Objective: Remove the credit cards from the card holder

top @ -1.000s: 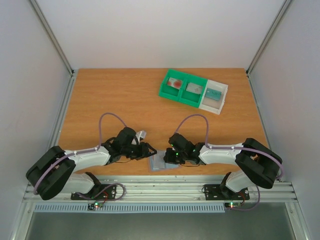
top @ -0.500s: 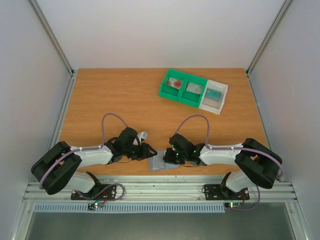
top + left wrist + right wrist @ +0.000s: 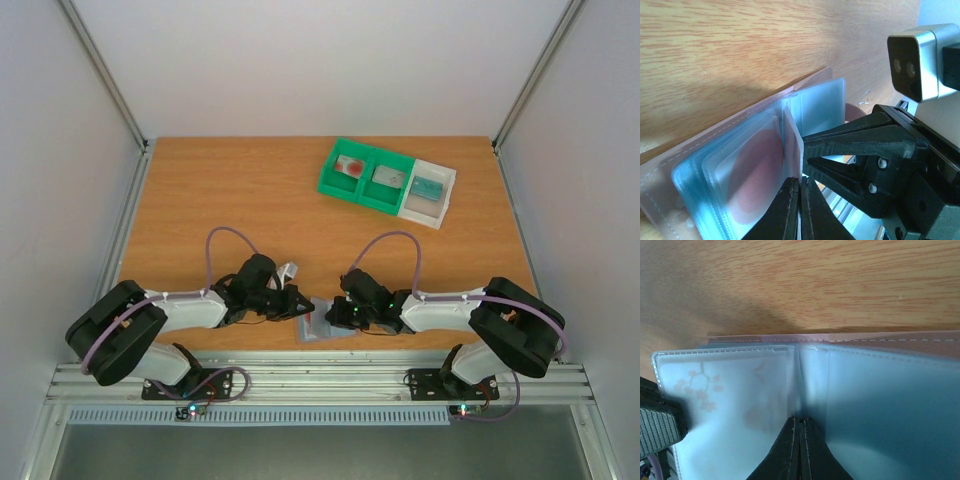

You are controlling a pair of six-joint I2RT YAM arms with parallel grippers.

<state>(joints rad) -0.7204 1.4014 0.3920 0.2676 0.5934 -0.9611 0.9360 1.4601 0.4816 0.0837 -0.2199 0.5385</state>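
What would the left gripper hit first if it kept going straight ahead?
The left gripper pinches a card holder leaf; just beyond, probably the right gripper, though depth is unclear.

card holder (image 3: pixel 318 331) | near table (image 3: pixel 220 200) edge (centre) | tray (image 3: pixel 352 197) far behind, right

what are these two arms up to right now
Both arms work on the open card holder at the near edge of the table. The left fingers are shut on one clear sleeve leaf, with a red-blotched card inside a pocket. The right fingers are shut, tips at the centre crease. Three cards lie in the tray at the far right.
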